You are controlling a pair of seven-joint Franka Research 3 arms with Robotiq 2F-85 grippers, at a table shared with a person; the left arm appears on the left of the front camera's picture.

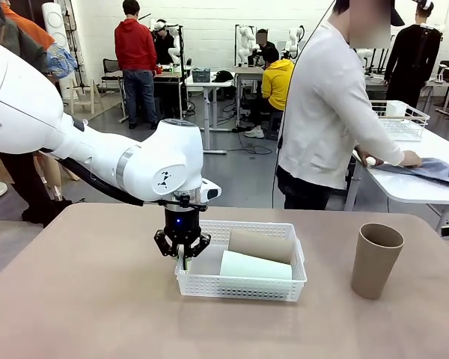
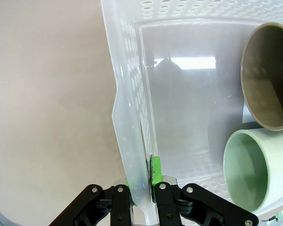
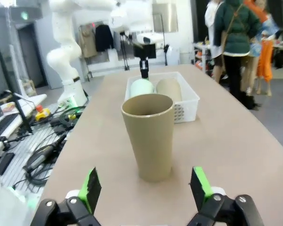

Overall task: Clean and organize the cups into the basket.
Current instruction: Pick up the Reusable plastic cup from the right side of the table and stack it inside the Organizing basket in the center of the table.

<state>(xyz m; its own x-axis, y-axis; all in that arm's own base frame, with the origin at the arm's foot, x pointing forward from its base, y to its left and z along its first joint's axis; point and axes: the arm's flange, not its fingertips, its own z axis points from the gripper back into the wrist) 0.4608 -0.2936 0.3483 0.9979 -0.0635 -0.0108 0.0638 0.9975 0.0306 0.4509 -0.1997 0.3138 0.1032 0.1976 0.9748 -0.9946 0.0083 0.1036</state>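
Left jaws pinched shut on the short wall of the white lattice basket, mint cup and tan cup lying side by side inside, right jaws spread wide, empty, facing an upright tan cup on the bench

Two tan cups, one mint cup, one basket
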